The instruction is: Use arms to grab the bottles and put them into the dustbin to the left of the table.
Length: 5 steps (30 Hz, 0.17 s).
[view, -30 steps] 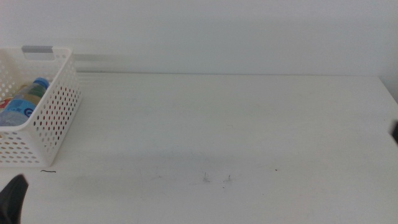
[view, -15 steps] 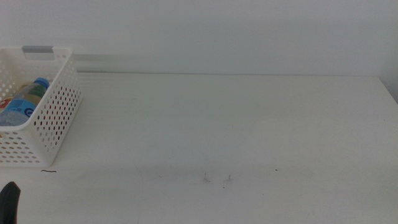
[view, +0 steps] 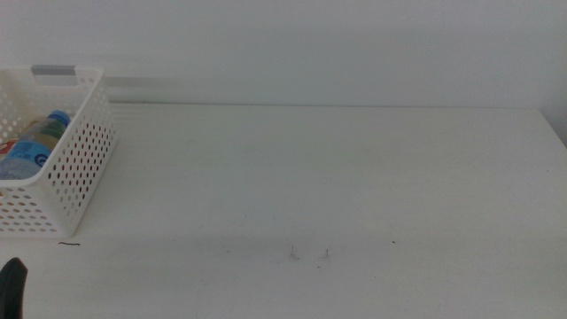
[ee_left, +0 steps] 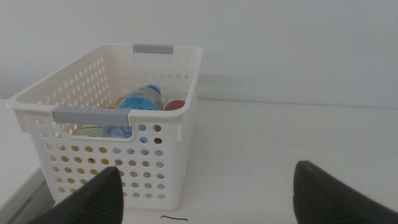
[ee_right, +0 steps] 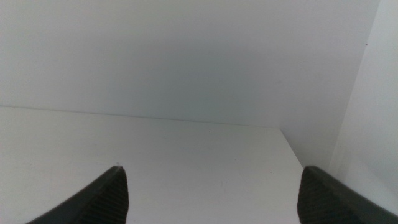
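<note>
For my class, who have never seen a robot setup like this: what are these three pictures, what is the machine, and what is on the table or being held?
The machine is two robot arms at a white table, each ending in a gripper with two dark jaws. One picture looks down over the table from above; the other two come from cameras on each arm's wrist, so the dark shapes at their lower edges are that gripper's own jaws.

The left gripper waits with its jaws open, facing a white perforated dustbin at the table's left end. Inside it lie a clear water bottle with a blue cap and something red. The right gripper is also open, over bare table. Neither holds anything, and no bottles show outside the dustbin.
</note>
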### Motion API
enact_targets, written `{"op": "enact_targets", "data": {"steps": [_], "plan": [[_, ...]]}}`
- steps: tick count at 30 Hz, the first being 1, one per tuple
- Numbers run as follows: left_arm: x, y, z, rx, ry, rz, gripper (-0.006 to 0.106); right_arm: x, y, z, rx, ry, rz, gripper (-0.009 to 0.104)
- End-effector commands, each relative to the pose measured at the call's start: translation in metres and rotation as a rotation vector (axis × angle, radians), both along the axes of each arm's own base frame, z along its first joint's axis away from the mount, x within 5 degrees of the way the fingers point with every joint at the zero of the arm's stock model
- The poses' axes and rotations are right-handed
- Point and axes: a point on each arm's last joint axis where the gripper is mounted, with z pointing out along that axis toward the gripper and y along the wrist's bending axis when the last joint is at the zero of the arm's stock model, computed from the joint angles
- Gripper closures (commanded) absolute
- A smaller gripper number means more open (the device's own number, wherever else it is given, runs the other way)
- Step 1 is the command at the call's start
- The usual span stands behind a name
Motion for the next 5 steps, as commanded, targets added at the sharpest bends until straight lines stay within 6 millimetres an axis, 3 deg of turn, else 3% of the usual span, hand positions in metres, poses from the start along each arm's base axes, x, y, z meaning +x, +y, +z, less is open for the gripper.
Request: {"op": "enact_targets", "data": {"steps": [1, 5], "plan": [[-0.0002, 0.0001, 0.0012, -0.008, -0.018, 0.003, 0.007, -0.0002, -0.0006, 0.0005, -0.02, -0.015, -0.008, 0.004], [-0.0002, 0.0001, 0.0016, -0.008, -0.022, 0.003, 0.007, -0.0002, -0.0006, 0.0005, -0.02, -0.015, -0.008, 0.004]]}}
